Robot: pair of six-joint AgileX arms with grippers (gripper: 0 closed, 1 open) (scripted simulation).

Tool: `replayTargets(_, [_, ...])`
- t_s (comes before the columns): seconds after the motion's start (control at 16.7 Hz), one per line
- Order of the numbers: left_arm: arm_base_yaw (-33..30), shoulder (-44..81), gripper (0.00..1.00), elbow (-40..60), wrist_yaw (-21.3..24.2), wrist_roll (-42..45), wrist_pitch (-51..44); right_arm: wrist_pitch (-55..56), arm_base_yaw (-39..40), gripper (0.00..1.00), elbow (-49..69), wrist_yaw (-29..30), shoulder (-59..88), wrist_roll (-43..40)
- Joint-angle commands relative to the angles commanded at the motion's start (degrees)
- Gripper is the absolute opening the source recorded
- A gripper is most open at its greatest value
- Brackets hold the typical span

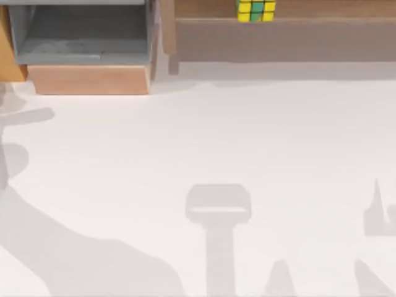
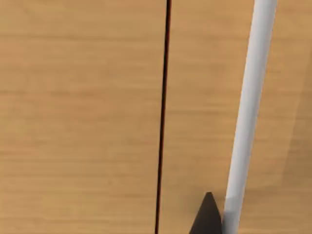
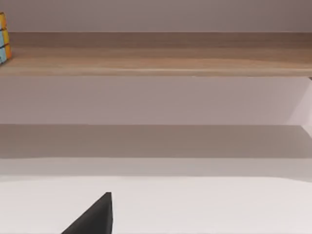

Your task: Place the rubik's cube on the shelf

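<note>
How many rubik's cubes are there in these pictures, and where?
1. The rubik's cube sits on the shelf at the table's far edge, right of the wooden box. None looks hidden.

Rendered sim workspace, probably a bare lab-style setup. Plain white desk [image 1: 198,161] with flat shadows. Wooden shelf [image 1: 284,37] and box [image 1: 86,77] at back.

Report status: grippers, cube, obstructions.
Rubik's cube sits on the shelf, free of both grippers. One dark finger in right wrist view, facing the shelf. Nothing blocking the cube.
</note>
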Motion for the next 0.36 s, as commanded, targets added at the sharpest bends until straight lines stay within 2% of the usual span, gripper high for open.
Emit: replayTargets(0.36, [0.0, 0.0, 1.0, 0.0, 0.0, 0.0, 0.0, 0.0, 0.0, 1.0, 0.0, 0.0, 0.0, 0.0])
